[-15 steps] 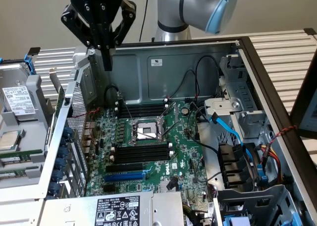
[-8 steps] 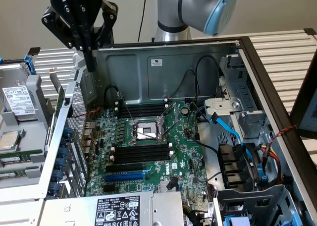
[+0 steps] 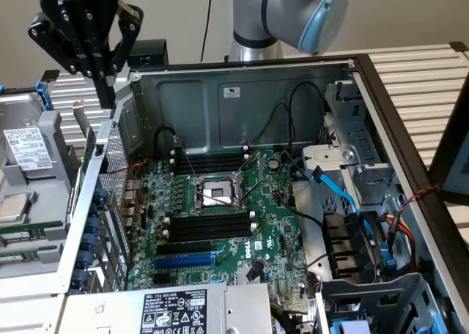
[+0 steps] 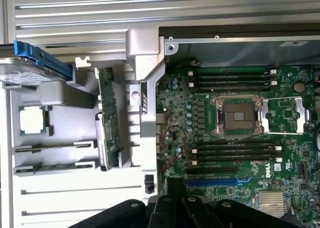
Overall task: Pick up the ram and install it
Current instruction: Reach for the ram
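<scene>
The ram is a long thin green stick standing on its edge in a grey holder tray, outside the computer case. In the exterior view the ram sits at the lower left, beyond the case's side wall. My black gripper hangs far above and well to the exterior view's right of it, over the wall's top corner. Its fingers are shut together with nothing between them. The gripper shows as a dark mass in the wrist view. The black memory slots beside the processor socket stand bare.
A hard drive with a blue bracket and a loose processor chip lie in the tray, with one more ram stick standing on edge. The perforated case wall separates tray and motherboard. A blue slot, cables and drive bays crowd the case.
</scene>
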Controlling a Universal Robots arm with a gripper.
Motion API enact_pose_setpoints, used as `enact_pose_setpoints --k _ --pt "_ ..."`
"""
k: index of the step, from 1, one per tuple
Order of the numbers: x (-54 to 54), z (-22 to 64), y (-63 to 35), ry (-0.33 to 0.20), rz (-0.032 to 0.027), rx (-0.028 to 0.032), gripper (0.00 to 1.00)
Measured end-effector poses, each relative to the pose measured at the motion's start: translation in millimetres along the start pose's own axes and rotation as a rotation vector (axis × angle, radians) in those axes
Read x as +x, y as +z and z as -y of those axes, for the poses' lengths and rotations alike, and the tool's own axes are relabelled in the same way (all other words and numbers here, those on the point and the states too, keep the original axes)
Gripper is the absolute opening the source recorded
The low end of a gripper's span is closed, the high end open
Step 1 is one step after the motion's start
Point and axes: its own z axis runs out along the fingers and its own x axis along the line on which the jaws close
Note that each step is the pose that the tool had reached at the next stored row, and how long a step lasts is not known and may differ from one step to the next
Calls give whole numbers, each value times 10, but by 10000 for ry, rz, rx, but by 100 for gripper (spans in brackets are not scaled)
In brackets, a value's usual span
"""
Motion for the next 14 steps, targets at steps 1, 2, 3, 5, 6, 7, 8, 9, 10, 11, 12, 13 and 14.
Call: enact_pose_setpoints --k 1,2,3,5,6,7,8,9,10,11,12,13,14 --pt "45 4 -1 0 0 0 11" --pt "92 7 -2 -1 0 0 11" --pt "137 11 -2 -1 0 -1 11" --pt "243 18 -5 1 0 1 11" --pt "288 22 -6 1 0 0 11" --pt "332 25 -6 0 0 0 11" --pt "378 29 -7 1 0 0 11" --pt "424 32 -8 1 0 1 11" --pt "469 35 -9 2 -1 1 11" --pt "512 39 -9 3 0 0 11" --pt "556 42 -10 2 0 0 11" --pt "591 45 -11 2 0 0 11" --pt "625 47 -12 2 0 0 11"
